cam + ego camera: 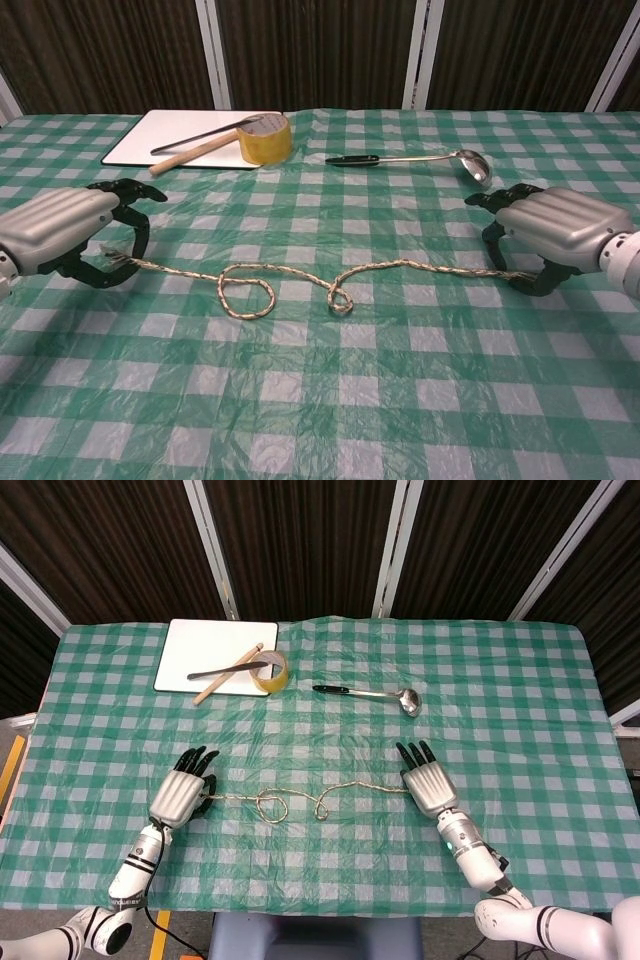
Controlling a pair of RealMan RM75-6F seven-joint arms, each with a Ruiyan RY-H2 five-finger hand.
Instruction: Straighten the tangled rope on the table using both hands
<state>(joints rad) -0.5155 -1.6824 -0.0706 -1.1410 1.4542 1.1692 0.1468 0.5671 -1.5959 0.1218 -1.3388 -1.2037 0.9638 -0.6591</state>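
A thin tan rope [300, 798] lies across the near half of the checked table, with two small loops near its middle [245, 295]. My left hand [180, 795] arches over the rope's frayed left end [112, 260]. That end lies in the gap between the curled fingers and the thumb, and the hand [65, 232] does not pinch it. My right hand [428, 785] covers the rope's right end. Its fingers and thumb [555, 228] stand apart on either side of the rope, whose tip is hidden beneath the palm.
A white cutting board [180, 640] at the back left carries a dark utensil, a wooden stick and a roll of yellow tape [270, 670]. A metal ladle [375, 693] lies behind the rope at centre. The table's front edge [320, 912] runs close behind both wrists.
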